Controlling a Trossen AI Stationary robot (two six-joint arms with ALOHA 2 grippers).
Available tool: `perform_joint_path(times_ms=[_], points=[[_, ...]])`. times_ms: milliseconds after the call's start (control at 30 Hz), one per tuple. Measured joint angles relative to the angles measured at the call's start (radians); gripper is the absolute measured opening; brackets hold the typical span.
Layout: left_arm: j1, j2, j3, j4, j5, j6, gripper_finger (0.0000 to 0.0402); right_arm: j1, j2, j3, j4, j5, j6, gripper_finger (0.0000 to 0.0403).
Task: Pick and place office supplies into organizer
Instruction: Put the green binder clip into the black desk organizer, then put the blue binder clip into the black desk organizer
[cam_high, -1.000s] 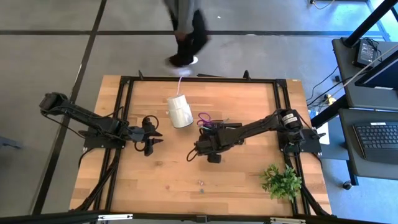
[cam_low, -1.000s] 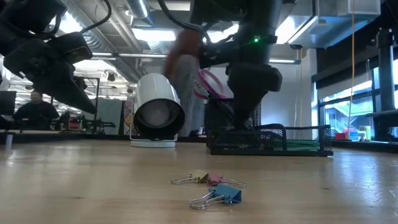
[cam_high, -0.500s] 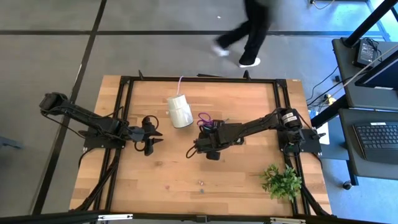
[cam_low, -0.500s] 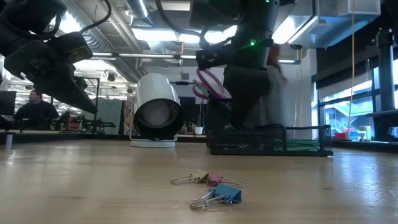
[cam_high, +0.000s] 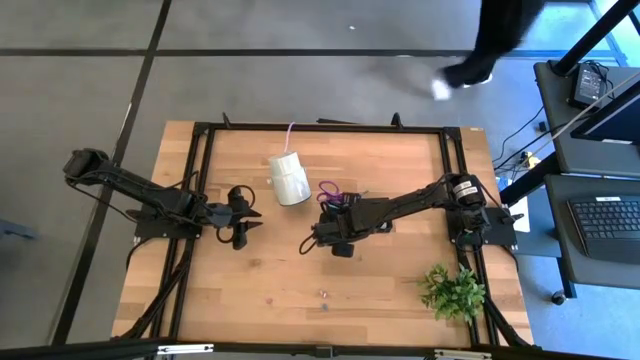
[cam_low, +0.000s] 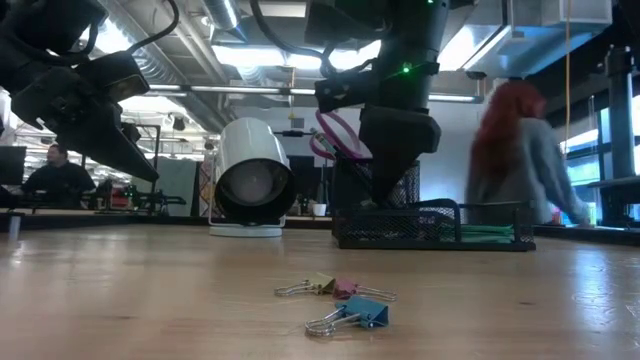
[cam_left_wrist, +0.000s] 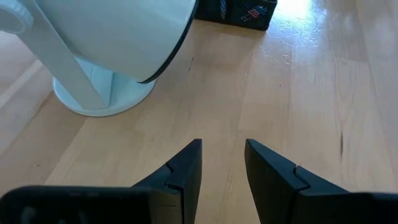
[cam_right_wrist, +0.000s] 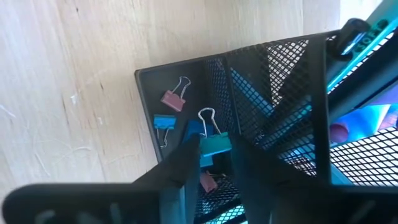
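The organizer (cam_high: 352, 207) is a black mesh tray standing near the table's middle; purple scissors handles (cam_high: 327, 188) stick up from its taller part. In the right wrist view its low compartment (cam_right_wrist: 186, 81) holds a pink clip (cam_right_wrist: 174, 98) and a blue clip (cam_right_wrist: 163, 122). My right gripper (cam_right_wrist: 213, 155) hangs over that compartment, shut on a teal binder clip (cam_right_wrist: 215, 143). More clips lie on the wood near the near edge: a yellow and pink pair (cam_low: 335, 287) and a blue one (cam_low: 352, 314). My left gripper (cam_left_wrist: 222, 155) waits open above bare wood, left of the white cylinder (cam_high: 289, 178). My right gripper pinches the teal binder clip by its body (cam_right_wrist: 217, 147) between the two fingers, coming from above and pointing down. The clip's wire loop (cam_right_wrist: 206, 116) sticks out past the fingertips. The clip is lifted clear, hanging over the organizer's low compartment.
The white cylinder roll on its round base (cam_left_wrist: 99, 102) lies just left of the organizer. A green plant (cam_high: 453, 290) stands at the table's near right corner. A person (cam_low: 515, 160) moves behind the table's far side. Bare wood stretches between the arms and toward the near edge.
My right gripper has shifted a little toward the far edge, over the organizer's low compartment, still shut on the clip, then held still. A person has walked along the far side of the table from left to right.
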Motion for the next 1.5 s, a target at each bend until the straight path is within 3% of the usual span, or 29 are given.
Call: perform_joint_path(times_ms=[433,667,833,1267,1500], points=[[0.000,0.000,0.000,0.000,0.000,0.000,0.0116,0.001,0.000,0.010,-0.008,-0.007,0.027,0.0125],[0.000,0.000,0.000,0.000,0.000,0.000,0.0116,0.026,0.000,0.125,-0.005,-0.207,0.081,0.0125],[0.000,0.000,0.000,0.000,0.000,-0.003,0.0116,0.079,0.000,0.219,0.003,-0.273,0.159,0.0126],[0.000,0.000,0.000,0.000,0.000,-0.011,0.0116,0.326,0.008,0.262,0.252,-0.280,-0.257,0.0126],[0.000,0.000,0.000,-0.004,0.000,-0.011,0.0116,0.356,0.049,0.262,0.336,-0.278,-0.277,0.0126]])
